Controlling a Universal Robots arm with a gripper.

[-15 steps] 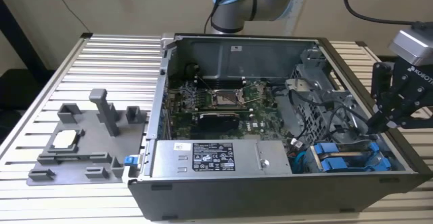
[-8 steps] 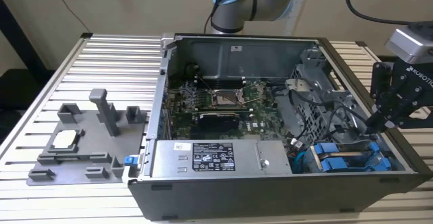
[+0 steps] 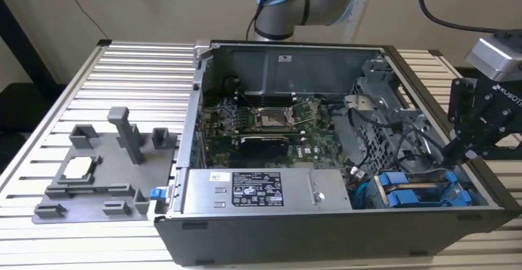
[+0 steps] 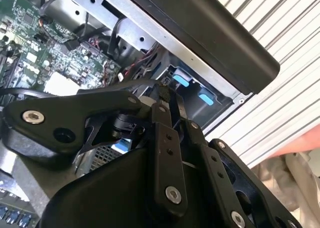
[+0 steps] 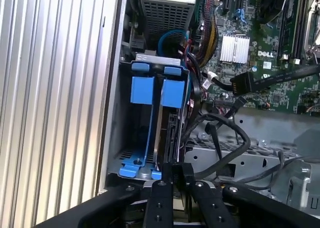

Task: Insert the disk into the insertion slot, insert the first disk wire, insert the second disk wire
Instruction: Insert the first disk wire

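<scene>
One disk point(image 5: 172, 93) in slot point(image 5: 117, 138), close by tool point(image 5: 178, 169)

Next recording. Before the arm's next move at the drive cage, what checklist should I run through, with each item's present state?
1. Case open, drive cage reachable: ok.
2. Tool at the cage's opening: ok.
3. Disk in the cage beside a second blue carrier; fully seated: cannot tell.
4. Black connector plugged in: it appears to hang free above the motherboard: not ok.
5. Tool's path free: loose black cables lie right beside the cage: not ok.
</scene>
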